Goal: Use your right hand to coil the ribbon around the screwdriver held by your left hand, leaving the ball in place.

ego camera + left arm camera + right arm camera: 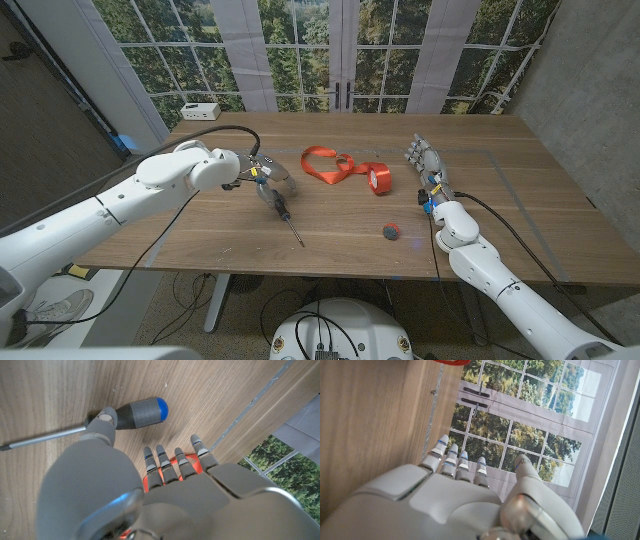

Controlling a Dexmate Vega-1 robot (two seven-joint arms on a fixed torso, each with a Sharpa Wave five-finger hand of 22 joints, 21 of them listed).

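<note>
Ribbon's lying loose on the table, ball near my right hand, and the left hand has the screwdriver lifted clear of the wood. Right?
Not quite: the screwdriver lies on the table, the left hand's thumb on its handle, as the left wrist view shows. The ribbon is loose, and the ball is near your right hand.

From my seat I see a wooden table (520, 190) set before tall white-framed windows (300, 40), green trees beyond the glass and daylight coming through. A grey concrete wall (590, 80) stands on the right. A small white box (200, 110) sits at the table's far left corner.
</note>
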